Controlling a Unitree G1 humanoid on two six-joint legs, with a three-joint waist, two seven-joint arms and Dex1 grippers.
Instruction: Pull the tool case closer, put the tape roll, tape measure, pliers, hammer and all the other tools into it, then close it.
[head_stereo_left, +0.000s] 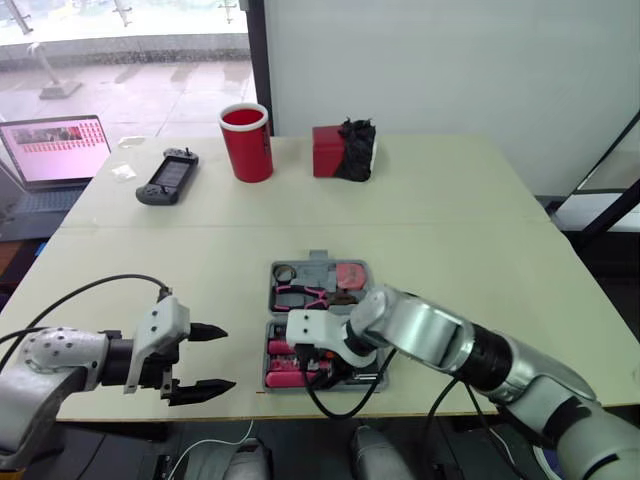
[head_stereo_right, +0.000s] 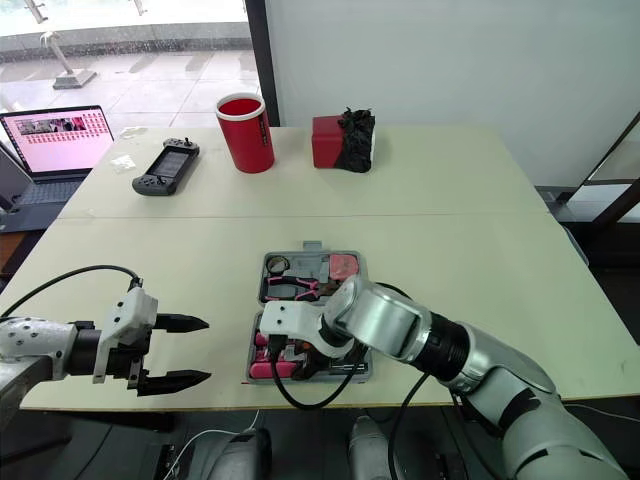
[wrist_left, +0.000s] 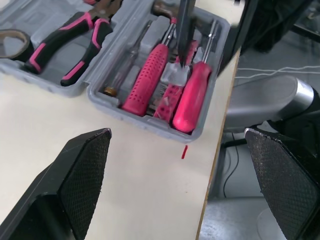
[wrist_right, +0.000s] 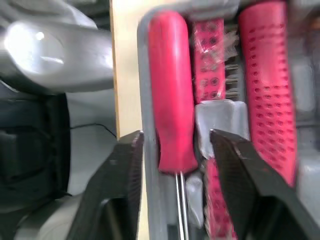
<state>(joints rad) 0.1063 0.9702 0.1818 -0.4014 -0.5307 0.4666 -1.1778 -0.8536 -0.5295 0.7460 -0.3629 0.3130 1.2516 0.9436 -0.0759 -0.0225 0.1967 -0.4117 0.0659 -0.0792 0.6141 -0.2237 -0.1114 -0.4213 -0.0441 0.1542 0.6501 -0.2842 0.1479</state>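
The grey tool case (head_stereo_left: 318, 260) lies open near the table's front edge. Its far half holds a tape roll (head_stereo_left: 284, 272), pink-handled pliers (head_stereo_left: 300, 296) and a pink tape measure (head_stereo_left: 348, 274). Its near half holds a pink-handled hammer (wrist_left: 145, 80) and a red screwdriver (wrist_right: 172, 90). My right gripper (wrist_right: 177, 137) points down into the near half, open, its fingers straddling the red screwdriver's handle. To the left of the case, my left gripper (head_stereo_left: 228, 358) hovers open over bare table with nothing between its fingers.
A red cup (head_stereo_left: 246, 142), a red box with a black object on it (head_stereo_left: 343, 150) and a game controller (head_stereo_left: 167, 177) stand at the back of the table. A laptop (head_stereo_left: 55, 150) sits far left. The case's near wall lies close to the table's front edge.
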